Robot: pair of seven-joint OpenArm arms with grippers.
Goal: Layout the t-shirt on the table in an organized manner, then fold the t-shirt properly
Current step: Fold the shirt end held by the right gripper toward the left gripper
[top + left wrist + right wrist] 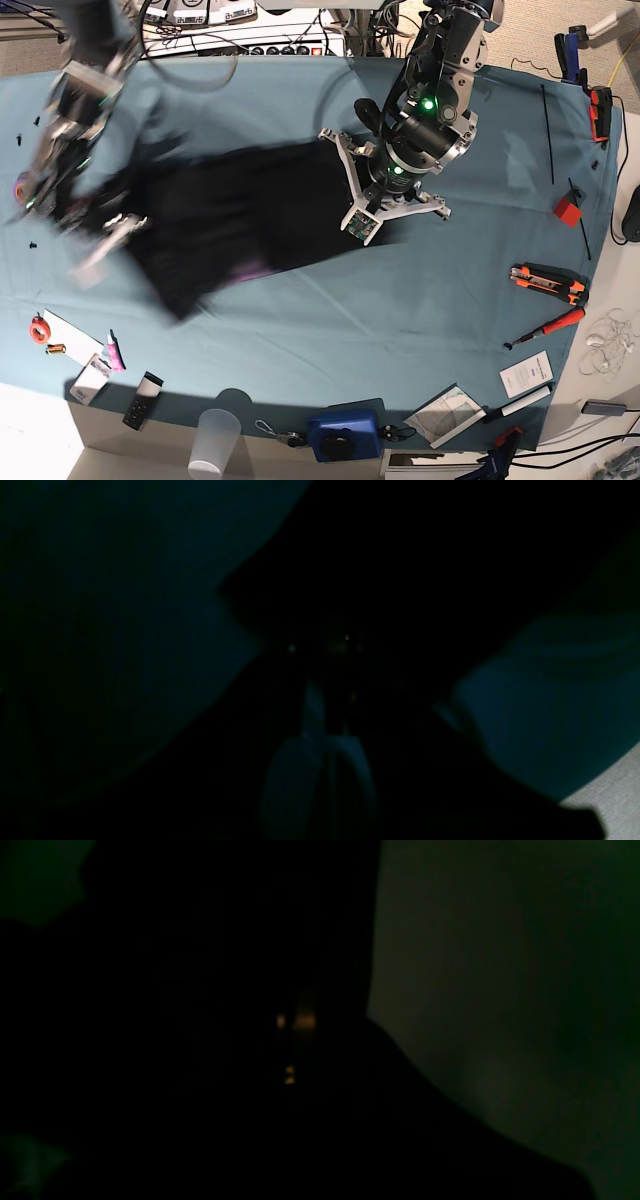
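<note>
Base view showing t-shirt (250, 215) lying mid-table (330, 330), stretching toward the left edge; looking soft, light, limp, best pinched at hems or corners. Left gripper (365, 205) pressing on its edge, right gripper (105, 225) blurring at the other end; both nearly shut.

Black t-shirt (380, 565) fabric drapes darkly over teal table (550, 715).
</note>
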